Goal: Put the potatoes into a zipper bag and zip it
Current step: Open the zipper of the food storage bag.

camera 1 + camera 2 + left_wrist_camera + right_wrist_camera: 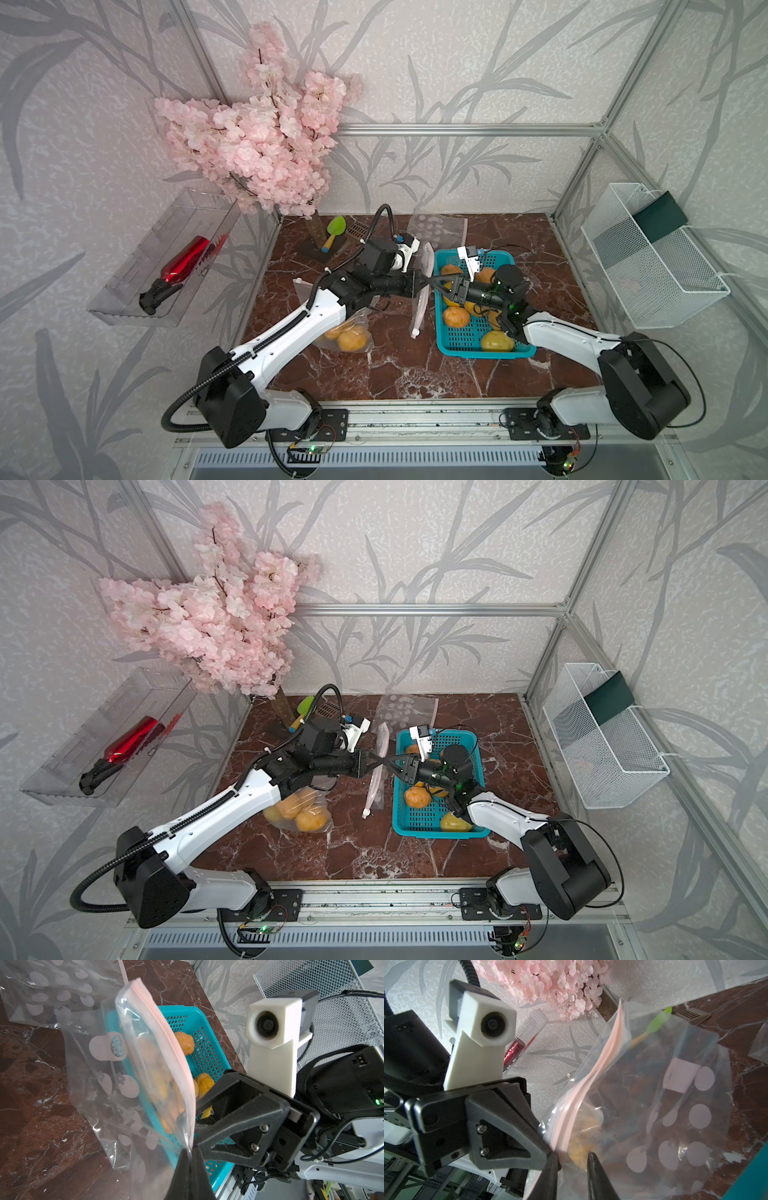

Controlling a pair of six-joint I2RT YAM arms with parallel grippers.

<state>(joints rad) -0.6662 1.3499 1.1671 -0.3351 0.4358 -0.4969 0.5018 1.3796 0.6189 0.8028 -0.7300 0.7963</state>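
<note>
The left gripper (190, 1152) has its jaws pressed together, pinching the top edge of a clear zipper bag (145, 1059) printed with pale fruit shapes. The bag hangs edge-on above the marble table (415, 374). Its pink zip strip (420, 303) runs alongside the teal basket (482, 354), on the side toward the left arm. The white slider (414, 332) sits at the end nearer the robot's base.

The right gripper (572, 1160) has its jaws standing apart. Its tips meet the same spot on the bag's rim, directly facing the left gripper's tips. Bag film shows between the fingertips, but the wrist view is too blurred there to say whether either pad touches it.

Several potatoes (456, 316) lie in the basket, beneath and around the right arm's wrist. A yellow-green potato (496, 340) lies at the basket's near end. Further potatoes sit inside a second clear bag (322, 802), which rests on the table under the left arm's forearm.

A third bag (438, 226) lies flat at the back of the table, behind the basket.
</note>
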